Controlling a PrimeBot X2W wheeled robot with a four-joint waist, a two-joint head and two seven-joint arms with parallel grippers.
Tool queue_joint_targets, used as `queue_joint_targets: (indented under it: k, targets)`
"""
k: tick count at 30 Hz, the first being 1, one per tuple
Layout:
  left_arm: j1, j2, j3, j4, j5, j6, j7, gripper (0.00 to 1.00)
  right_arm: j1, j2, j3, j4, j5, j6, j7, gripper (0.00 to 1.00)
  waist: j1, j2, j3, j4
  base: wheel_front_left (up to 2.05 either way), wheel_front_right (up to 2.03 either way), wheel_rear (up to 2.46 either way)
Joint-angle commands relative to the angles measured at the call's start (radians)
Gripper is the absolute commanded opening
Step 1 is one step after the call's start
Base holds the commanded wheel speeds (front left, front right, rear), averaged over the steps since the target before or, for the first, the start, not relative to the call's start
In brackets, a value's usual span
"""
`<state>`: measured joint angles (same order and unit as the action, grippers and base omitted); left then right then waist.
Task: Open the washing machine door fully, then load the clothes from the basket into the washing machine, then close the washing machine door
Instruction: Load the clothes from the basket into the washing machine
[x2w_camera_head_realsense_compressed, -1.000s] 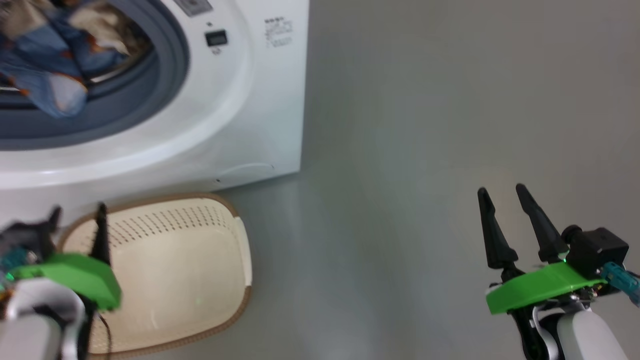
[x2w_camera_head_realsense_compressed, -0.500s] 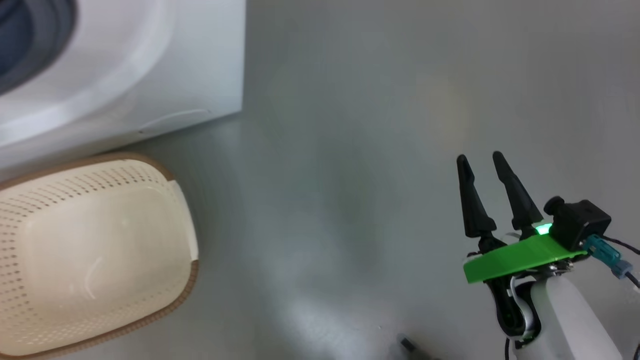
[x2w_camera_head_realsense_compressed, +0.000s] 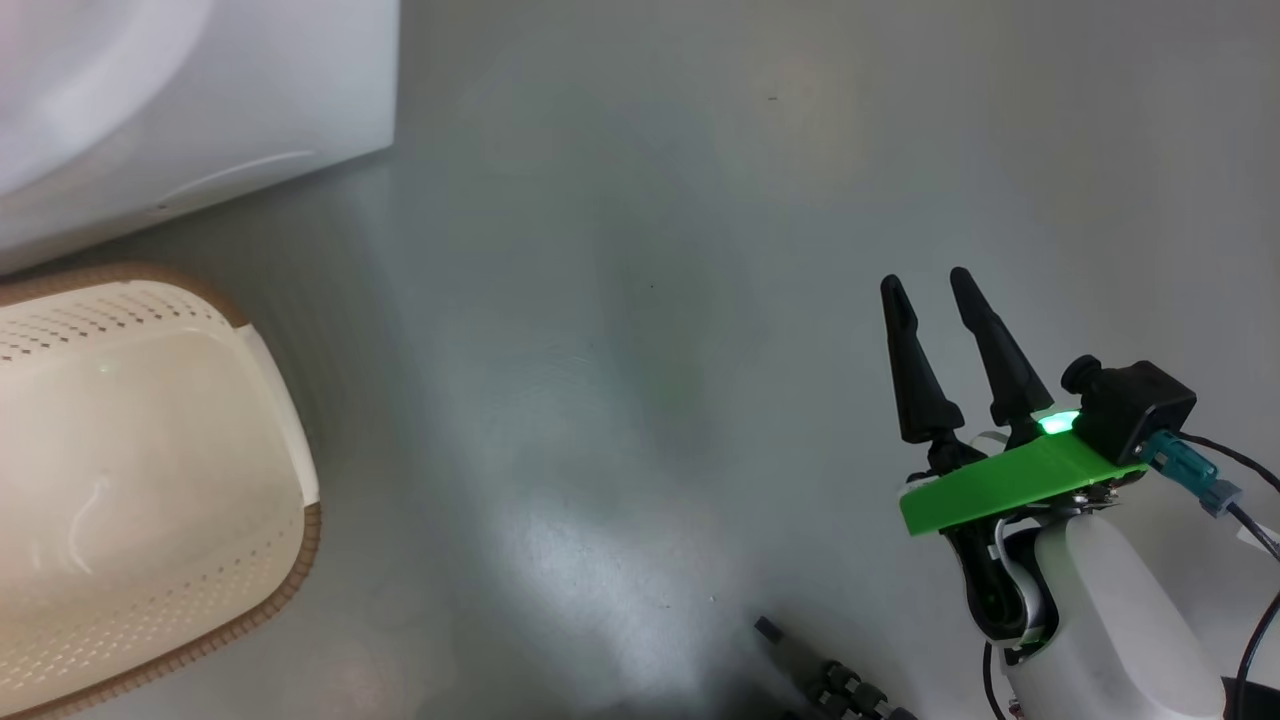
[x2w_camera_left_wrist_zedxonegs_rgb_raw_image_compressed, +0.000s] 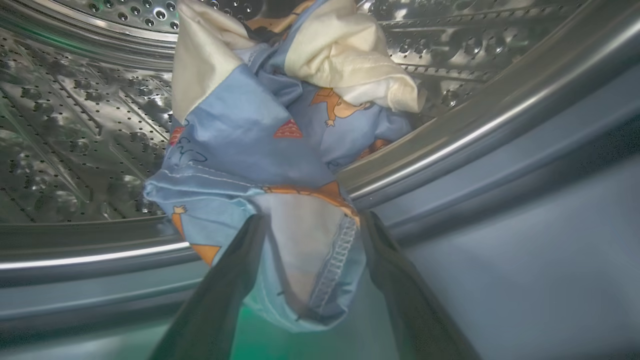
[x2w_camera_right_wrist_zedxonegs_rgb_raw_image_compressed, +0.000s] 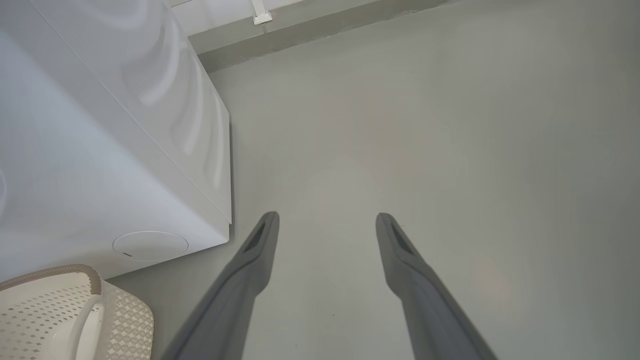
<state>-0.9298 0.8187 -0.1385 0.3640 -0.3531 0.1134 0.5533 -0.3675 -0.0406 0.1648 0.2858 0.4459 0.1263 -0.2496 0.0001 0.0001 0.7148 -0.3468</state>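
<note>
Dark, long fingers (x2w_camera_left_wrist_zedxonegs_rgb_raw_image_compressed: 235, 280) of the left gripper (x2w_camera_left_wrist_zedxonegs_rgb_raw_image_compressed: 313, 218) stand wide apart at the mouth of the machine. Between them lies the stitched hem of a soft light blue garment with orange cartoon prints (x2w_camera_left_wrist_zedxonegs_rgb_raw_image_compressed: 250, 145). The hem rests against the inner face of each finger but is not pinched. The garment is bunched together with a cream cloth (x2w_camera_left_wrist_zedxonegs_rgb_raw_image_compressed: 350, 55). The bundle sits inside the perforated steel drum (x2w_camera_left_wrist_zedxonegs_rgb_raw_image_compressed: 65, 125), and its lower end spills over the drum's lip onto the grey rubber gasket (x2w_camera_left_wrist_zedxonegs_rgb_raw_image_compressed: 500, 200).

The right gripper (x2w_camera_head_realsense_compressed: 926, 280) is likewise spread, its two dark fingers well apart and gripping nothing. It hangs over the bare grey floor (x2w_camera_head_realsense_compressed: 650, 250), well apart from both machine and basket. A bright green plate (x2w_camera_head_realsense_compressed: 1000, 485) sits across its wrist, with a small green lamp (x2w_camera_head_realsense_compressed: 1058, 422) lit at the rear.

The big white washing machine (x2w_camera_right_wrist_zedxonegs_rgb_raw_image_compressed: 100, 165) shows its lower front corner, with a round cap (x2w_camera_right_wrist_zedxonegs_rgb_raw_image_compressed: 150, 245) low on the front panel. Just beside that corner stands the small cream plastic basket with perforated sides and a brown woven-look rim (x2w_camera_head_realsense_compressed: 305, 545). A white side handle (x2w_camera_right_wrist_zedxonegs_rgb_raw_image_compressed: 82, 320) is fitted at its end. The basket's interior shows its bare cream bottom.
</note>
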Motion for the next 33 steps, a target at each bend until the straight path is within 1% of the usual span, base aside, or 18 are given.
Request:
queue_joint_targets:
  k: [1, 6, 8, 9, 15, 19, 25, 31, 32, 33]
  targets:
    - [-0.028, 0.07, 0.027, -0.009, 0.015, -0.003, 0.015, 1.0, -0.001, -0.01, 0.023, -0.018, 0.02, 0.004, -0.012, 1.0, -0.0001, -0.0001, 0.007, -0.007, 0.0, 0.0, 0.0]
    - [-0.066, 0.07, 0.02, 0.028, 0.005, 0.002, 0.08, 1.0, -0.006, -0.01, 0.028, -0.016, 0.03, 0.004, -0.012, 1.0, -0.0001, -0.0001, 0.011, -0.009, 0.0, 0.0, 0.0]
    - [-0.077, 0.072, 0.017, 0.035, 0.005, 0.003, 0.094, 0.42, -0.007, -0.01, 0.03, -0.014, 0.033, 0.004, -0.012, 1.0, -0.0001, -0.0001, 0.011, -0.01, 0.0, 0.0, 0.0]
    - [-0.082, 0.073, 0.016, 0.036, 0.004, 0.003, 0.099, 0.0, -0.008, -0.01, 0.031, -0.013, 0.034, 0.004, -0.012, 1.0, -0.0001, -0.0001, 0.011, -0.01, 0.0, 0.0, 0.0]
    - [-0.109, 0.069, 0.016, 0.054, -0.015, -0.012, 0.095, 0.0, -0.01, -0.01, 0.028, -0.014, 0.037, 0.004, -0.012, 1.0, -0.0001, -0.0001, 0.01, -0.003, 0.0, 0.0, 0.0]
    - [-0.134, 0.069, 0.021, 0.079, -0.025, -0.024, 0.06, 0.0, -0.014, -0.01, 0.03, -0.013, 0.038, 0.004, -0.012, 1.0, -0.0001, -0.0001, 0.01, -0.001, 0.0, 0.0, 0.0]
    - [-0.177, 0.068, 0.031, 0.116, -0.025, -0.035, -0.044, 0.0, -0.015, -0.01, 0.038, -0.011, 0.04, 0.004, -0.012, 1.0, -0.0001, -0.0001, 0.014, -0.009, 0.0, 0.0, 0.0]
    - [-0.233, 0.082, 0.038, 0.167, -0.004, -0.039, -0.182, 0.0, -0.013, -0.01, 0.046, -0.02, 0.051, 0.004, -0.012, 1.0, -0.0001, -0.0001, 0.036, -0.045, 0.0, 0.0, 0.0]
    - [-0.233, 0.082, 0.038, 0.167, -0.004, -0.039, -0.182, 0.0, -0.013, -0.01, 0.046, -0.02, 0.051, 0.004, -0.012, 1.0, -0.0001, -0.0001, 0.036, -0.045, 0.0, 0.0, 0.0]
    - [-0.245, 0.084, 0.039, 0.174, 0.0, -0.039, -0.209, 0.0, -0.013, -0.01, 0.048, -0.022, 0.052, 0.004, -0.012, 1.0, -0.0001, -0.0001, 0.042, -0.053, 0.0, 0.0, 0.0]
